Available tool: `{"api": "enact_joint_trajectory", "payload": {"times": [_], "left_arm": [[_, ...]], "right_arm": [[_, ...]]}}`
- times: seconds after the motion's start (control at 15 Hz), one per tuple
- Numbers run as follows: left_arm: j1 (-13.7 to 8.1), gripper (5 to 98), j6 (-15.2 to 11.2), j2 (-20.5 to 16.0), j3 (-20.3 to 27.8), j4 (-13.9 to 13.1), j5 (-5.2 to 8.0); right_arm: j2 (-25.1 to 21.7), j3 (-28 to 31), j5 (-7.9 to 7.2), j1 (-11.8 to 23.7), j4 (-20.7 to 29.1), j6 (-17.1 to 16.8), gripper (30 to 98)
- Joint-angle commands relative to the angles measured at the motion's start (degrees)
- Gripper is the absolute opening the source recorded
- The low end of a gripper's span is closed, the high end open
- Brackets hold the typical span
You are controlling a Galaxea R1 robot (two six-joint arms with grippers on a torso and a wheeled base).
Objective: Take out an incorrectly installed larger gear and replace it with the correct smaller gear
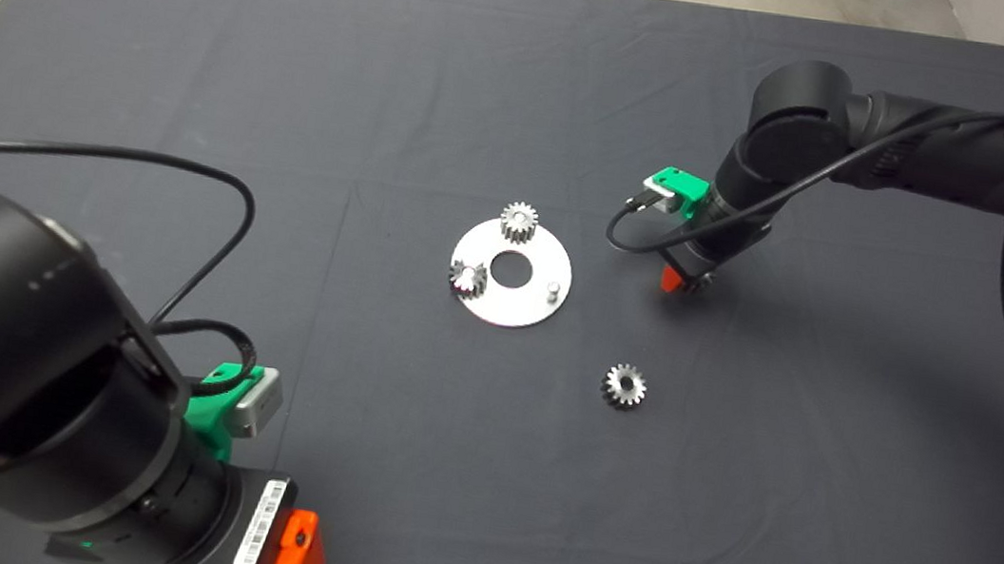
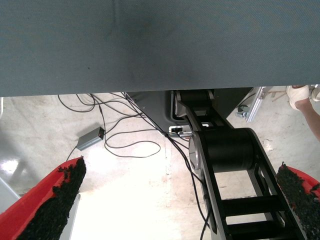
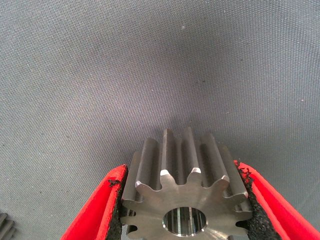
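Note:
A round silver plate point(image 1: 525, 309) lies mid-mat with two small bright gears on it, one at its far edge point(image 1: 519, 221) and one at its left edge point(image 1: 467, 278). A bare peg point(image 1: 551, 288) stands on its right side. The larger gear point(image 1: 625, 385), darker, lies on the mat to the front right of the plate. My right gripper point(image 1: 682, 280) is low over the mat just right of the plate. It is shut point(image 3: 182, 210) on the smaller gear point(image 3: 180, 180), which has straight teeth and a centre hole. My left gripper point(image 1: 301, 554) is parked at the lower left, open point(image 2: 170, 200).
The right arm's cable point(image 1: 632, 240) loops down between the gripper and the plate. The left wrist view shows the mat's edge, floor cables point(image 2: 130, 145), the robot's base and a person's shoe point(image 2: 302, 95). The edge of another gear point(image 3: 4, 225) shows in the right wrist view.

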Motion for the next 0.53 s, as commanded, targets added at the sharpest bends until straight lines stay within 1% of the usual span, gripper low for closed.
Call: {"api": "enact_joint_trajectory", "payload": {"times": [0.0, 0.47], "left_arm": [[-0.62, 98.2, -0.27, -0.07, 1.12, -0.79, 0.02], [-0.62, 98.2, -0.27, -0.07, 1.12, -0.79, 0.02]], "right_arm": [[-0.12, 0.7, -5.36, 2.07, 0.37, 0.35, 50.4], [-0.21, 0.7, -5.36, 2.07, 0.37, 0.26, 51.4]]}}
